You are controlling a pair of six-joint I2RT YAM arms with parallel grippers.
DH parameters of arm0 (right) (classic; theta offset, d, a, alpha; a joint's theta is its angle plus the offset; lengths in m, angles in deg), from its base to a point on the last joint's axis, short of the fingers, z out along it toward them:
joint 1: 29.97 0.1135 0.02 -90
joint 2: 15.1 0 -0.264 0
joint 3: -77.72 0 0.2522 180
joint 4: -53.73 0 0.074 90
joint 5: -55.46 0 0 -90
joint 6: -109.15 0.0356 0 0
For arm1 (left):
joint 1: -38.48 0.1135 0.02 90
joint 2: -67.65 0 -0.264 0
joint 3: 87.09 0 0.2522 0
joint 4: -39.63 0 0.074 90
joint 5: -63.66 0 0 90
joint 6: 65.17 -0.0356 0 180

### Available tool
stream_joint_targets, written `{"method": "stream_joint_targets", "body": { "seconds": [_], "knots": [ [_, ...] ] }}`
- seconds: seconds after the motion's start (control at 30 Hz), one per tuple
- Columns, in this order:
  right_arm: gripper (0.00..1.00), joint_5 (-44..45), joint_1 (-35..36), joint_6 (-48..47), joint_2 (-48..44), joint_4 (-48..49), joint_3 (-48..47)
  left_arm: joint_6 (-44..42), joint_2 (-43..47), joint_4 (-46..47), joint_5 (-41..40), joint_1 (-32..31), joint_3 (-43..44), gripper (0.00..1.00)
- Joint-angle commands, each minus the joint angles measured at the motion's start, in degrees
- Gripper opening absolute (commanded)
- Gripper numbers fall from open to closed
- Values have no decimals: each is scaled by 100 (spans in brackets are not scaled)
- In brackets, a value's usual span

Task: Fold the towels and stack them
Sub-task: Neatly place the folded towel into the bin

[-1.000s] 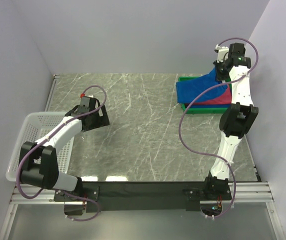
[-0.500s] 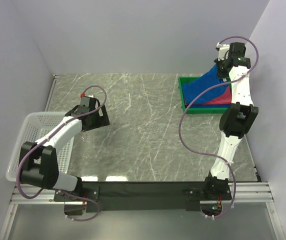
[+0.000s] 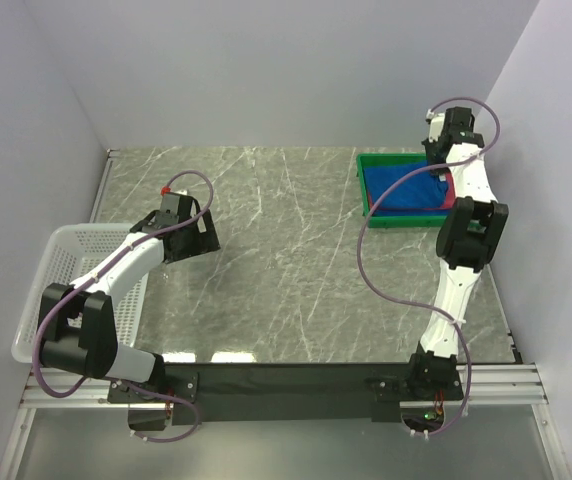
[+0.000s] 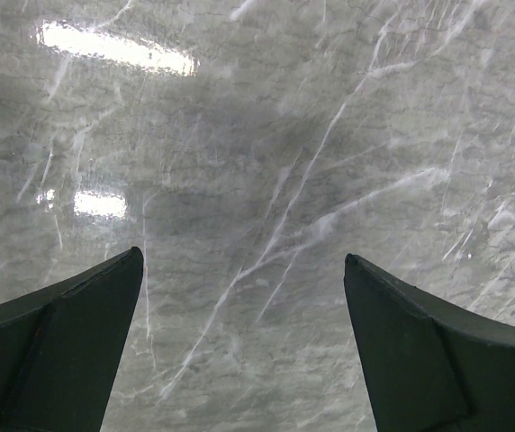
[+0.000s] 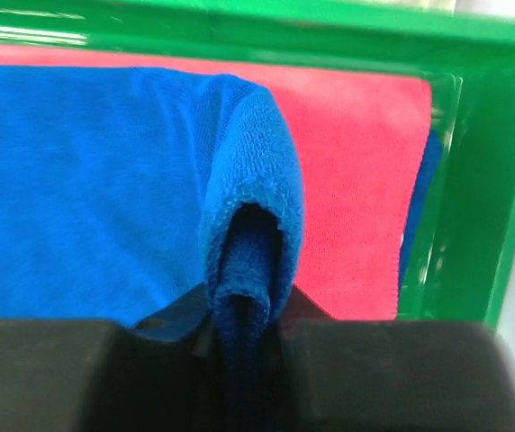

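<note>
The blue towel [image 3: 411, 190] lies in the green bin [image 3: 391, 160] at the far right of the marble table [image 3: 286, 250]. Its long axis runs along the bin's length, from the left toward the right side, where one end rises to the right gripper [image 3: 438, 158]. In the right wrist view that end is a narrow, doubled-over fold of terry pointing away from the camera toward the bin's far wall. The jaws are pressed onto it from both sides, and the cloth fills the gap between the two black fingers [image 5: 393, 373]. The rest of the blue towel spreads out flat and wide to the left in that view. Under it lies a red towel [image 5: 356, 171], also flat, its edge parallel to the bin's wall on the right; a strip of it shows beside the fold. The left gripper [image 4: 244, 346] hovers over bare marble on the left side of the table, well apart from the bin, with its jaws spread wide and only the stone showing between them. A white basket [image 3: 61, 240] sits at the table's left edge, just beside the left arm.
</note>
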Motion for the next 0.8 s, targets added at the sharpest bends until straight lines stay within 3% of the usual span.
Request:
{"method": "stream_joint_targets", "body": {
  "seconds": [0.0, 0.17, 0.27, 0.37, 0.5, 0.53, 0.77],
  "knots": [
    [26, 684, -51, 260, 14, 498, -13, -102, 2, 149, 71, 22, -8, 99],
    [59, 2306, -60, 812, 58, 893, 14, -102, 11, 149, 71, 22, 0, 99],
    [68, 3109, -68, 1103, -100, 1166, 22, -102, 46, 132, 71, 22, -8, 99],
    [69, 3463, -68, 1464, -424, 1255, 84, -102, 99, 123, 71, 22, 0, 99],
    [70, 2990, -68, 2044, -1178, 1202, 408, -102, 335, 132, 54, 22, -17, 99],
    [70, 2536, -68, 2262, -1338, 1202, 531, -93, 397, 123, 45, 22, -35, 99],
    [77, 812, -77, 3256, -3201, 1913, 2734, -32, 1205, 193, -140, 22, -114, 99]
  ]
}}
